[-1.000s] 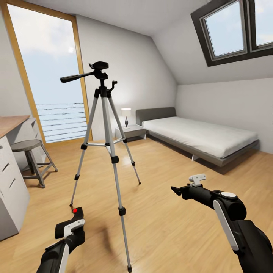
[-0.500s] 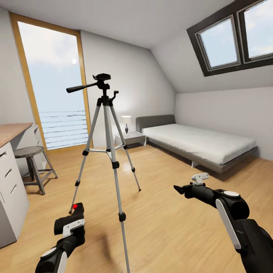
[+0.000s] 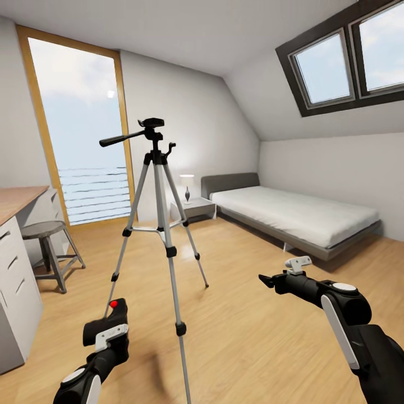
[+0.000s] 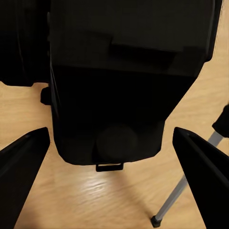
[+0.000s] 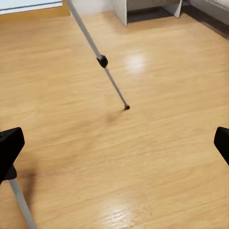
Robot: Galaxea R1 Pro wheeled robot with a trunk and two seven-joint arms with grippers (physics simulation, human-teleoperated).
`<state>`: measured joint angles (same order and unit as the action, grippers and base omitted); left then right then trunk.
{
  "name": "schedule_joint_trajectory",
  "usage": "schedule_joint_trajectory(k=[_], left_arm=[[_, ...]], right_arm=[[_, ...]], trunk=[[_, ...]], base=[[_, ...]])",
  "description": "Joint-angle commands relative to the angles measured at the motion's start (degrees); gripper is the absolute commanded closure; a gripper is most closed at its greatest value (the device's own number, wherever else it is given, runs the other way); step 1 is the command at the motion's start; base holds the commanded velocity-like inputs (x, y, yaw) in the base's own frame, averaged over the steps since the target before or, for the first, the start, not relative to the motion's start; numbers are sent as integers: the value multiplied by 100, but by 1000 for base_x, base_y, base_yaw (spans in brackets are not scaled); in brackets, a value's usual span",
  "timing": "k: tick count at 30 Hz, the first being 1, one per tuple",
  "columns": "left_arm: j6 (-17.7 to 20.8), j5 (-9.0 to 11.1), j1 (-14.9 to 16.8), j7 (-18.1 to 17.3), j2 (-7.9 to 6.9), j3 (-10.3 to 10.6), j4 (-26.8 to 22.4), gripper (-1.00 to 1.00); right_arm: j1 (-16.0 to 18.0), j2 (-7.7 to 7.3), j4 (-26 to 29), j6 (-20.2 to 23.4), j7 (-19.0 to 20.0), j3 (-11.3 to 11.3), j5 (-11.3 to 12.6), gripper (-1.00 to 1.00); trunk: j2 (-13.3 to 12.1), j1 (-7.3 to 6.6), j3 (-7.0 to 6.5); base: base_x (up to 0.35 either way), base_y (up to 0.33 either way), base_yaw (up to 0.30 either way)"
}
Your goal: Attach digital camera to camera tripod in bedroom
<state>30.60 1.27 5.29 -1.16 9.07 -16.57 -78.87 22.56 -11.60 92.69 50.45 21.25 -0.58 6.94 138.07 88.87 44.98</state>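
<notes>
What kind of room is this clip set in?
Most likely an attic bedroom: a grey bed stands against the far wall with a lamp on a bedside table, and roof windows sit in the sloped ceiling.

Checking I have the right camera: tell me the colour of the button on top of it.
Bright red, on the black digital camera; the head view shows it best.

Left end effector (image 3: 109, 325) grips the digital camera (image 3: 106, 324); right end effector (image 3: 264, 279) hangs forward, fingers spread wide.
</notes>
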Motion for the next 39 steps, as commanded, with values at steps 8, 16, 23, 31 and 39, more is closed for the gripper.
schedule_joint_trajectory(k=[8,16,23,31,39], left_arm=[[27,35,-7,146,-11,6,32,100],[19,39,-5,182,-24,-11,115,100],[14,40,-3,193,-27,-24,146,100],[9,40,-2,199,-28,-29,168,100],[8,40,-2,205,-28,-30,182,100]], right_arm=[[13,-7,3,40,-7,-10,44,-100],[40,-3,3,99,-7,-6,50,-100],[74,-2,3,198,-7,-4,52,-100],[107,-2,3,493,-13,-4,53,-100],[129,-6,3,613,-15,-3,53,-100]], trunk=[[-319,-178,-137],[-640,-353,-280],[-921,-507,-376],[-1241,-683,-459],[-1562,-858,-534]], base=[[0,0,0],[0,0,0],[0,0,0],[0,0,0],[0,0,0]])
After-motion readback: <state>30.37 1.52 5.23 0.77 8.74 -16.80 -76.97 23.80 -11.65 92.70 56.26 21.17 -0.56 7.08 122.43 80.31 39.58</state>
